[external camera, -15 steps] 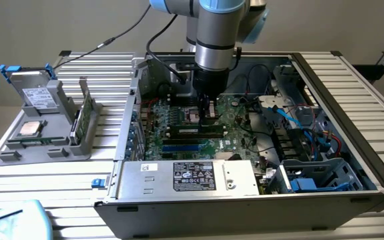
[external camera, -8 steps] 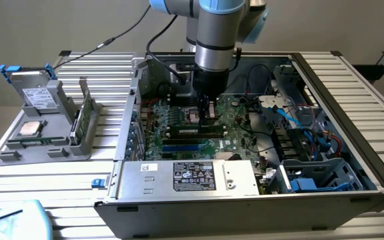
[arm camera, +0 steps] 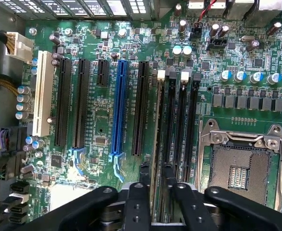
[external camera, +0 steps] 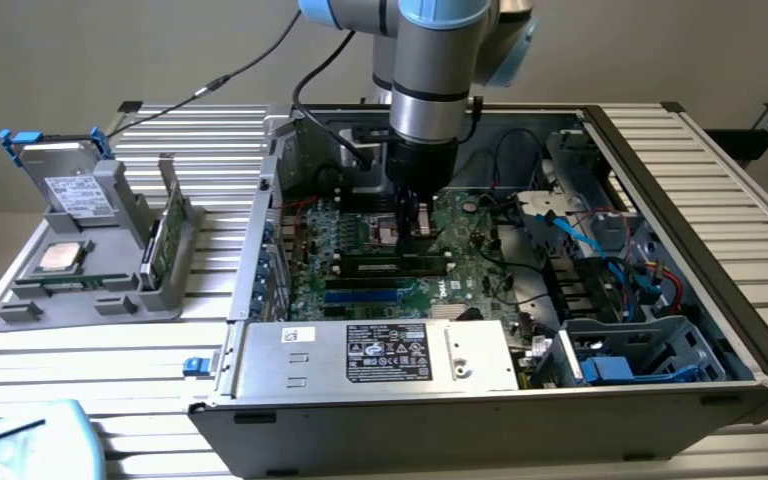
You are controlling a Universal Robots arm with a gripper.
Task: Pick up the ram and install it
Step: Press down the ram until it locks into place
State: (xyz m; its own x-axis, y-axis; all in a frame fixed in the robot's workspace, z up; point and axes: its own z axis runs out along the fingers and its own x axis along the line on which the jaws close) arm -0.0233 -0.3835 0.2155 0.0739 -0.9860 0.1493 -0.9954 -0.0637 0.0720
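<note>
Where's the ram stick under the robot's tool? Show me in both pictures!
Exterior view: the ram is at the black slots on the green board inside the case, just below the tool.
Wrist view: the ram is seen edge-on, reaching out from the tool.
Shared landmark: the long blue slot.

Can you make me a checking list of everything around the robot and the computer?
Surface: slatted metal table carrying an open computer case.
Job's things: ram stands edge-up in a motherboard slot, beside the empty processor socket.
Clutter: grey holder with spare parts, on the exterior view's left.
Grippers: tool sits right over the ram.
Cables: blue cables inside the case; black cable running from the arm.
Surroundings: plain wall; blue object at the exterior view's bottom left, another slatted rack at its right edge.
</note>
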